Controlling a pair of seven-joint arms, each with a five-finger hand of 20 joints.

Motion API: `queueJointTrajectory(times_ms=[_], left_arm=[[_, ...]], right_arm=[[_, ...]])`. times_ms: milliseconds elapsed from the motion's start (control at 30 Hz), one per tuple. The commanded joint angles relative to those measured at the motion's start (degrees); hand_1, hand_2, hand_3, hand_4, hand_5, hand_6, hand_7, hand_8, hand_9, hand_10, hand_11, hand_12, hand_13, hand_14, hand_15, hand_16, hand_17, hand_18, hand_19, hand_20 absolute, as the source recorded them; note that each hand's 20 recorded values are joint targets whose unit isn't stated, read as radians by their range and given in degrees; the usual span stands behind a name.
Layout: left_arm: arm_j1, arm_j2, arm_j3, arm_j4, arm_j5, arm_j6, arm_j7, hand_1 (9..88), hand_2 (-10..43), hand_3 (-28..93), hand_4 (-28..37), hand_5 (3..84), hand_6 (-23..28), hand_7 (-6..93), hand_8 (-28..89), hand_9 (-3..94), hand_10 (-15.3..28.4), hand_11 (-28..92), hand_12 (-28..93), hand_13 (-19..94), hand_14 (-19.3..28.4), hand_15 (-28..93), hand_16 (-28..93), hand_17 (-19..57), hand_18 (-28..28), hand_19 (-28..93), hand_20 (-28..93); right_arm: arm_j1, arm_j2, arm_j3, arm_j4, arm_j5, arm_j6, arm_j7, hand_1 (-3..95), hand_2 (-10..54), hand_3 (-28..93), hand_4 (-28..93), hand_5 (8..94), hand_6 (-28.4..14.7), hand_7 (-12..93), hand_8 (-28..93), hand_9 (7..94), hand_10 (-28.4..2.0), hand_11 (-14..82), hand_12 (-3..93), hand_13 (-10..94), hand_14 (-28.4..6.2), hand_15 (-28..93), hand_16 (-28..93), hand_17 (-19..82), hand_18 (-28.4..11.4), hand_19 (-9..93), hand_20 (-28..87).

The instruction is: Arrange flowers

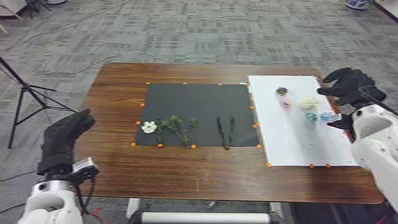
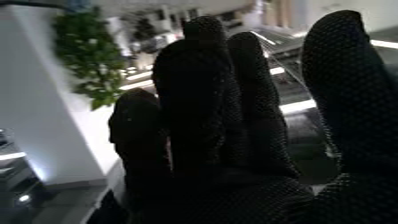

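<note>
Part of the grey floor is being covered by a big brown wooden table. On it, a long white sheet is being laid out on the right, beside a black sheet near the middle. The right hand, in a black glove, is being held part open at the white sheet's right edge, near the bunches, with its thumb kept apart. Over the table's left edge, the left hand is being held out long, with loose fingers. Far off, a blue and white pot is being cut off by the picture's edge; what is being kept inside cannot be told.

By the black sheet, leafy green stems, two thin dark stems and a white flower with a round, open head are being held up. Small pink, yellow-green and blue bunches are being held up by the white sheet.
</note>
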Motion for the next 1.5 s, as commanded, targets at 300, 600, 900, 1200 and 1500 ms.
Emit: queueJointTrajectory(times_ms=[300, 600, 900, 1200, 1500], left_arm=[[1.85, -1.75, -1.05, -1.28, 4.21, -4.36, -2.4, 25.9, 6.4, 69, -28.3, 53.9, 2.1, 15.3, -10, 52.6, 14.5, 21, 11, 44, 17.9, 24, -1, 6.0, 14.2, 21, 21], [1.7, -2.61, -0.56, -1.27, 4.88, -5.05, -2.99, 26.0, 6.4, 69, -28.2, 54.1, 2.1, 15.1, -10, 52.7, 14.5, 22, 11, 45, 17.9, 24, -1, 5.7, 14.2, 21, 21], [1.37, -2.44, -0.66, -1.33, 5.16, -4.31, -3.42, 26.0, 6.5, 69, -28.3, 54.0, 2.2, 14.9, -10, 52.9, 14.4, 21, 11, 45, 17.9, 24, -1, 5.6, 14.3, 20, 21], [1.51, -1.78, -1.96, -1.63, 4.87, -2.8, -3.01, 26.0, 6.5, 69, -28.2, 54.3, 2.3, 15.1, -10, 53.0, 14.5, 22, 11, 45, 17.8, 23, -1, 6.8, 13.3, 20, 21], [1.7, -1.68, -1.55, -1.16, 4.25, -1.91, -2.39, 26.0, 6.4, 69, -28.2, 54.4, 2.4, 15.1, -10, 53.0, 14.5, 22, 11, 44, 17.4, 22, -1, 6.7, 12.9, 17, 19]], right_arm=[[-3.78, -3.92, -1.52, 3.64, -0.68, -4.03, 0.41, 38.3, -9.5, 65, -15, 58.3, -0.7, 20, -6, 73.5, -13.6, 17.7, 21.3, 83, -6.3, 54, 34, 53, -17.3, 93, 45], [-2.49, -7.12, -3.83, 6.86, -0.6, -5.39, 0.36, 38.1, -9.5, 65, -15, 58.4, -1.3, 20, -6, 73.8, -13.7, 18.2, 21.5, 84, -6.1, 55, 34, 54, -17.0, 93, 45], [-1.63, -6.29, -7.3, 7.69, -0.7, -1.57, -0.04, 54.2, -9.5, 58, -16, 70.5, -0.3, 23, 12, 85.6, -11.1, 19.1, 28.0, 90, -3.7, 56, 34, 60, -15.0, 93, 52], [3.97, -1.7, -8.19, -3.38, 5.54, 4.04, -3.48, 59.3, -9.5, 58, -16, 77.3, -0.7, 23, 14, 91.3, -9.3, 19.4, 31.9, 93, -2.3, 57, 36, 64, -14.1, 93, 56], [25.89, -11.09, -26.29, -4.7, 10.33, -6.22, -9.6, 58.8, -9.5, 59, -16, 78.2, -0.8, 23, 13, 91.9, -8.9, 18.1, 32.6, 93, -1.7, 57, 37, 64, -13.5, 93, 57]])
